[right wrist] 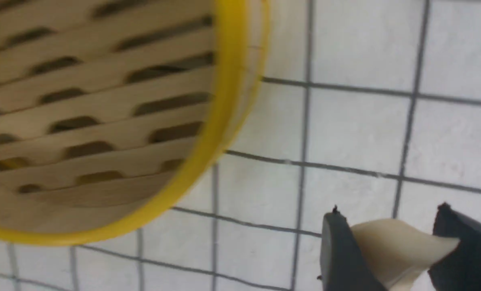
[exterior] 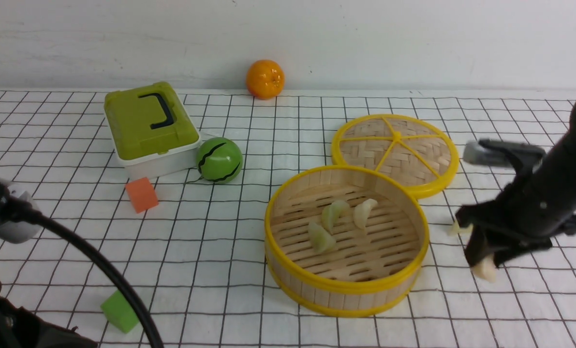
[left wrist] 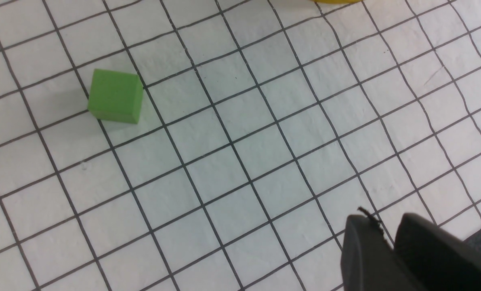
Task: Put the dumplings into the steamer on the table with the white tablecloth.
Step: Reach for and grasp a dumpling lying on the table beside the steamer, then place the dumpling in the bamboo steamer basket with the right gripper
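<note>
The steamer (exterior: 346, 288) stands on the white tablecloth (exterior: 220, 232) right of centre, with three dumplings inside (exterior: 320, 237) (exterior: 334, 212) (exterior: 365, 211). My right gripper (exterior: 481, 256) hovers just right of the steamer, shut on a creamy dumpling (exterior: 485, 269) that hangs below the fingers. The right wrist view shows this dumpling (right wrist: 393, 246) pinched in the gripper (right wrist: 389, 222), beside the steamer's yellow rim (right wrist: 220, 121). Another dumpling (exterior: 458, 228) peeks out behind the right gripper, on the cloth. My left gripper (left wrist: 387, 226) is partly open and empty above bare cloth.
The woven lid (exterior: 395, 150) lies behind the steamer. A green box (exterior: 147, 128), a green striped ball (exterior: 219, 159), an orange (exterior: 265, 79) and an orange cube (exterior: 141, 194) sit at the back left. A green cube (exterior: 119, 311) (left wrist: 116, 96) lies near my left arm.
</note>
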`<action>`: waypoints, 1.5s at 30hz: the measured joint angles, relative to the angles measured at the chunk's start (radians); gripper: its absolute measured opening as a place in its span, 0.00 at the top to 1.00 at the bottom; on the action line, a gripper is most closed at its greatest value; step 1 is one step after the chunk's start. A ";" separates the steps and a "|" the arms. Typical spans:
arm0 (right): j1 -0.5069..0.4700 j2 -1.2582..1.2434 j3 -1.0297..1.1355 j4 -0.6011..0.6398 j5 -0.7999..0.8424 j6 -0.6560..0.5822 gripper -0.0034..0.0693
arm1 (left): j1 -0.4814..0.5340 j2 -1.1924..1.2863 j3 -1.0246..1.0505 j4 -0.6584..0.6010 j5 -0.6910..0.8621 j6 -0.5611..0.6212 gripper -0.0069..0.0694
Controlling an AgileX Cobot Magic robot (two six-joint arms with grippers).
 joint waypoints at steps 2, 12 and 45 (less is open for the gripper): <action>0.054 -0.017 -0.097 0.033 0.061 -0.049 0.56 | 0.000 0.000 0.000 0.000 -0.001 0.000 0.76; 0.287 0.139 -0.321 -0.062 0.086 0.003 0.56 | 0.000 0.000 0.000 0.007 -0.003 0.000 0.75; 0.321 0.273 -0.550 -0.264 0.261 -0.030 0.31 | 0.000 0.000 0.000 0.007 0.001 0.025 0.74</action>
